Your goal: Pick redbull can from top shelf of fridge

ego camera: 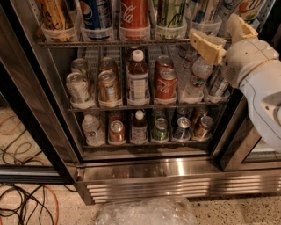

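The fridge stands open in front of me. Its top shelf carries cans in translucent cups. The redbull can, blue and silver, stands near the right end, between a green-and-white striped can and a can with an orange label; its top is cut off by the frame. My gripper is at the upper right, just below and in front of the redbull can. Its cream fingers are apart and hold nothing.
A Coca-Cola can, a Pepsi can and a yellow can fill the rest of the top shelf. Cans and bottles crowd the two lower shelves. Cables lie on the floor at left, and a clear plastic bag lies below.
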`<control>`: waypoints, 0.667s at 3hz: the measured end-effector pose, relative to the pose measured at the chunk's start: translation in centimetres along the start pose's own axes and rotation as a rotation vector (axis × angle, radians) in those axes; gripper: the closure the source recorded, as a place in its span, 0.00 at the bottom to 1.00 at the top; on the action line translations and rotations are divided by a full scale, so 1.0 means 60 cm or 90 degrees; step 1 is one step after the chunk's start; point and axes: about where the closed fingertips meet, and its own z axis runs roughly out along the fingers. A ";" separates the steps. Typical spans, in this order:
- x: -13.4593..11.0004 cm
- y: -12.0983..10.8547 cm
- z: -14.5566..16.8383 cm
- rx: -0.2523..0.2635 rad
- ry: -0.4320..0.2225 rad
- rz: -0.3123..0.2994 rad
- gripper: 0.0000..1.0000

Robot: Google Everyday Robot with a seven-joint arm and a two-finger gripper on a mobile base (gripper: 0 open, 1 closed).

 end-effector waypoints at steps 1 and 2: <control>0.004 0.001 0.004 0.002 0.000 0.008 0.31; 0.010 -0.004 0.010 0.008 0.003 0.016 0.30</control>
